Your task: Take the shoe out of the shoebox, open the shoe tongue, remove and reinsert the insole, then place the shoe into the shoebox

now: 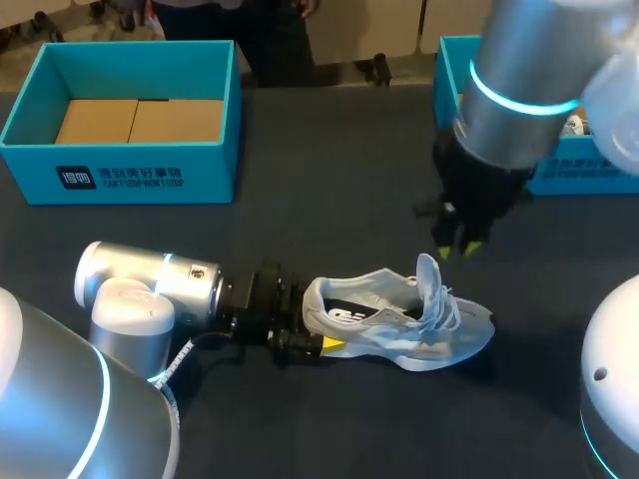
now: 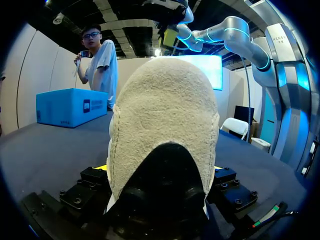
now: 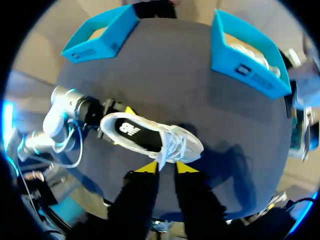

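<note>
A pale grey-blue shoe (image 1: 409,334) lies on the dark table, toe pointing right, with its tongue (image 1: 429,271) standing up. The black insole (image 3: 132,134) shows inside it. My left gripper (image 1: 312,321) comes in low from the left, one finger on each side of the heel (image 2: 162,130), which fills the space between them. My right gripper (image 1: 458,248) hangs above the laces, just right of the tongue, its yellow tips a little apart and holding nothing. In the right wrist view the right gripper (image 3: 167,167) is over the laces (image 3: 175,147).
A blue shoebox (image 1: 120,175) with cardboard inside stands at the back left. A second blue box (image 1: 589,180) at the back right is partly hidden by my right arm. Bare table lies between the boxes and in front of the shoe.
</note>
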